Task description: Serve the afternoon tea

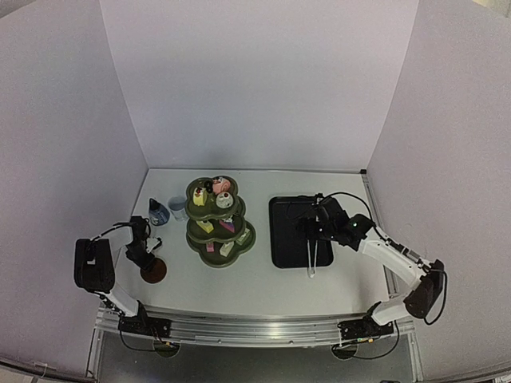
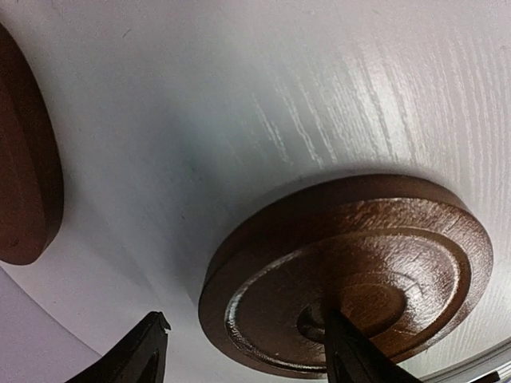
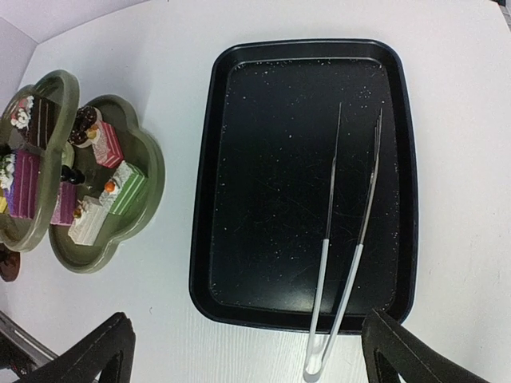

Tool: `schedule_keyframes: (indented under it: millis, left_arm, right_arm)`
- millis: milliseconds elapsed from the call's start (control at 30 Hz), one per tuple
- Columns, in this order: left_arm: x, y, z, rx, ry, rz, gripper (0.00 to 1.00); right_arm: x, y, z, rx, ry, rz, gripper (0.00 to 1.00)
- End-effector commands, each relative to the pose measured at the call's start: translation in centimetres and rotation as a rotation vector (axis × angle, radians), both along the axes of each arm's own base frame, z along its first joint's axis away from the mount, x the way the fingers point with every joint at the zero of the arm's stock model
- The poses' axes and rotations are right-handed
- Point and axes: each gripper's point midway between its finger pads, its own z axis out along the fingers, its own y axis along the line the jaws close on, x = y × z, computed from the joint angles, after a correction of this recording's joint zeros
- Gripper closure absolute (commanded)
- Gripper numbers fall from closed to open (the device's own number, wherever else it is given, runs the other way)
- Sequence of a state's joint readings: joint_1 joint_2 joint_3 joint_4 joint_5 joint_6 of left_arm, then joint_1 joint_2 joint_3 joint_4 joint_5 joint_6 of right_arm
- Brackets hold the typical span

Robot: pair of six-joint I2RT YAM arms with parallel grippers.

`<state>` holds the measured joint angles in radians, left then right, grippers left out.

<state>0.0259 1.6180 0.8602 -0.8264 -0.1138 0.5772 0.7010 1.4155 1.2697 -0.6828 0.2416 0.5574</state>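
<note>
My left gripper [image 2: 246, 319] hangs low at the near left of the white table [image 1: 263, 279] over a round brown wooden coaster [image 2: 351, 263]. Its jaws are parted: one finger is over the coaster's middle and the other is outside the rim, with bare table between them, so nothing is gripped. A second brown rounded edge [image 2: 24, 159] shows at the left border of that wrist view; I cannot tell what it is.

The dark green three-tier scalloped stand [image 1: 249, 237] stands left of centre, loaded with small pink, green, yellow and white pastries [image 3: 120, 187]. Just left of it, a little farther back, are the white cup [image 1: 178, 209] and the small blue jug [image 1: 158, 213], side by side.

My right gripper [image 3: 245, 319] hovers spread wide and empty above the black rectangular tray [image 3: 204, 199] on the right. The long metal tongs [image 3: 343, 263] lie on the tray, with their joined end past the near rim.
</note>
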Motion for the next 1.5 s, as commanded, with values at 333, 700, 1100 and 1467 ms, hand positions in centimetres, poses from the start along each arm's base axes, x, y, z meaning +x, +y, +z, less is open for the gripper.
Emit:
schedule_keyframes:
  millis: [333, 700, 1100, 1467]
  left_arm:
    - [-3.4, -8.4, -1.7, -0.219, 0.155, -0.056, 0.55]
    - [-4.7, -19.4, -0.7, -0.200, -0.019, -0.566, 0.57]
    - [-6.2, -31.6, -1.7, -0.241, -0.066, -0.870, 0.57]
    - [-6.4, -38.4, -2.7, -0.266, -0.087, -1.036, 0.58]
  right_arm:
    - [-1.5, -1.3, 2.9, 0.021, -0.088, -0.025, 0.05]
    - [-2.0, -1.6, 4.5, 0.038, -0.131, -0.030, 0.06]
    - [-2.7, -0.9, 5.8, 0.058, -0.162, -0.012, 0.07]
    - [-3.0, -0.5, 6.7, 0.063, -0.179, 0.004, 0.07]
